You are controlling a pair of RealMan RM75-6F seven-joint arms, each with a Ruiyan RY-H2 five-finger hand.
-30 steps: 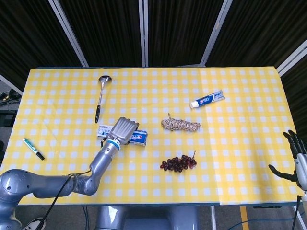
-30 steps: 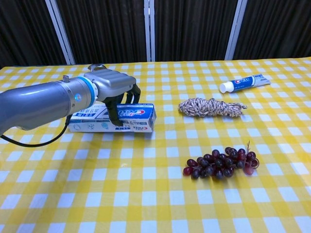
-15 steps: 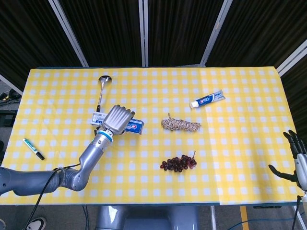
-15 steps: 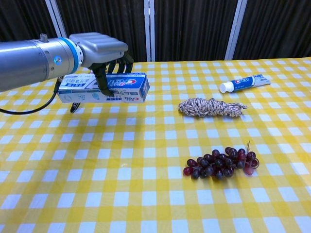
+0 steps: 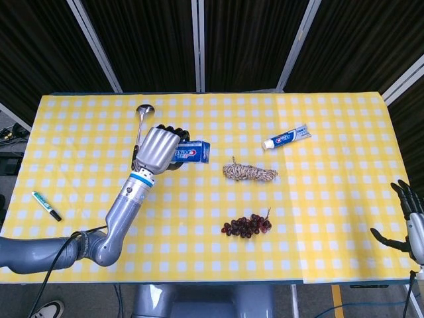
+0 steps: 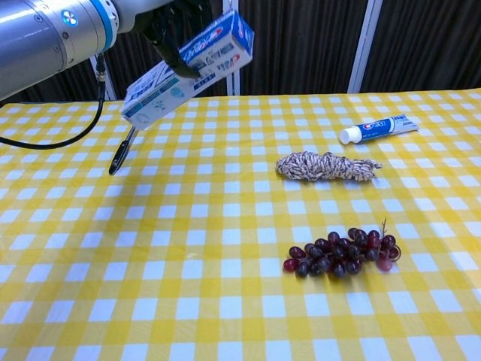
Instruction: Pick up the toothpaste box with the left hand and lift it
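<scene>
The toothpaste box (image 6: 192, 66), white and blue with red lettering, hangs well above the table, tilted with its right end higher. My left hand (image 5: 158, 150) grips it around the middle, fingers wrapped over the top; in the chest view the left hand (image 6: 169, 19) is cut off by the upper edge. In the head view only the box's right end (image 5: 195, 152) shows beyond the hand. My right hand (image 5: 409, 222) is at the table's right edge, fingers spread, holding nothing.
On the yellow checked cloth (image 5: 331, 165) lie a toothpaste tube (image 5: 285, 138), a bundle of rope (image 5: 249, 173), dark grapes (image 5: 246, 226), a ladle (image 5: 138, 136) and a marker (image 5: 46, 206) at the left.
My left hand has raised the toothpaste box from the table to well above it, carrying it away from me and tilting its right end up. The right hand has not moved.
</scene>
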